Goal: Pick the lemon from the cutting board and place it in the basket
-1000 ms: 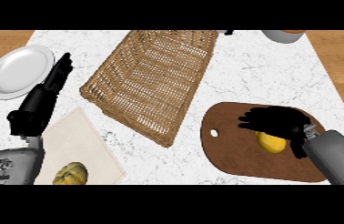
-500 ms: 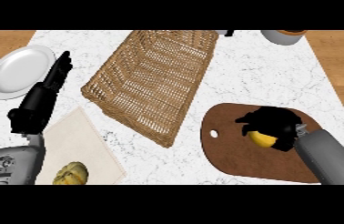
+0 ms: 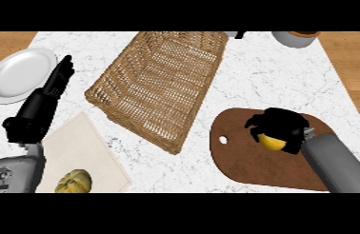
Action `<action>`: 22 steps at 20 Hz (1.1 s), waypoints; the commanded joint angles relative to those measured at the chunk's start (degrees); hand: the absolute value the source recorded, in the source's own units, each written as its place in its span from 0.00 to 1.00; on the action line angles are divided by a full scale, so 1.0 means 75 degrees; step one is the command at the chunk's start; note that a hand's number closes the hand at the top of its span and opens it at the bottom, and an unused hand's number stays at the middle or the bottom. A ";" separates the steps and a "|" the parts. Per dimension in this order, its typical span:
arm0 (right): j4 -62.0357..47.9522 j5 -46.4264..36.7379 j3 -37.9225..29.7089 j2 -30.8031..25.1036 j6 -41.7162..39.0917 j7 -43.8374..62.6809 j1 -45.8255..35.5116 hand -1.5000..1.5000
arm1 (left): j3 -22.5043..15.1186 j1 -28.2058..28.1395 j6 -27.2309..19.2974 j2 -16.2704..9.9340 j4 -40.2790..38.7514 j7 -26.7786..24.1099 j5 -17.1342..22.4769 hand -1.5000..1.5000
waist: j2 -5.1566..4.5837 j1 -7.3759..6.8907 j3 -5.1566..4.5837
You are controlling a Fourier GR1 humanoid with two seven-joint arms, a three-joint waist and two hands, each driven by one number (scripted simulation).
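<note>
R hand [image 3: 281, 126] has closed its fingers round the lemon [image 3: 271, 141] since a sec ago; lemon is under the palm, on the cutting board [image 3: 243, 159]. Grasp looks set; next lift toward basket [image 3: 158, 88], up-left. L hand [image 3: 53, 88] rests spread.

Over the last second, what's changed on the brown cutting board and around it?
The right hand has curled tighter round the yellow lemon and shifted slightly up the brown wooden cutting board, with the lemon. The left hand, woven basket, white plate and the green-yellow squash on the cloth stayed put.
</note>
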State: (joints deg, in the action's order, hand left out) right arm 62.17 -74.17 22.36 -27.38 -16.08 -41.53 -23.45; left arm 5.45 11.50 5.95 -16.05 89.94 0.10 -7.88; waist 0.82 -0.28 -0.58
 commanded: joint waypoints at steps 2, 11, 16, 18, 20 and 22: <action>-0.0403 0.0407 -0.1651 0.0492 -0.0259 0.2603 0.0250 1.00 | 0.0044 -0.0321 -0.0154 0.0059 -0.0140 -0.0220 -0.0127 0.50 | -0.0075 0.0334 0.0064; 0.0391 0.0883 -0.4400 0.1685 0.1598 0.7404 0.0031 1.00 | 0.0240 -0.0391 -0.0003 -0.0105 0.0005 -0.0125 0.0059 0.50 | -0.0021 0.0325 0.0071; 0.2119 0.1961 -0.4847 0.2873 0.2856 0.7398 -0.0505 1.00 | 0.0265 -0.0139 0.0067 -0.0179 -0.0041 -0.0011 0.0094 0.50 | 0.0014 0.0332 0.0082; 0.3020 0.2366 -0.4772 0.2957 0.2460 0.7373 -0.0710 1.00 | 0.0220 -0.0154 -0.0091 -0.0071 -0.0176 -0.0120 -0.0051 0.50 | 0.0013 0.0351 0.0070; 0.3522 0.2661 -0.4822 0.3160 0.2260 0.7794 -0.1333 1.00 | 0.0090 -0.0239 -0.0081 0.0054 -0.0051 -0.0096 -0.0052 0.50 | 0.0002 0.0216 0.0071; 0.4295 0.2517 -0.4438 0.3272 0.1803 0.8342 -0.1529 1.00 | -0.0095 -0.0221 -0.0298 0.0296 -0.0050 -0.0074 -0.0245 0.50 | -0.0027 0.0193 0.0068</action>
State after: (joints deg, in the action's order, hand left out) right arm 85.37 -57.32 -12.13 -5.17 0.43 16.09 -30.65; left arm 6.34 9.00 5.43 -15.87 89.72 -1.15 -8.23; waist 0.82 1.56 -0.06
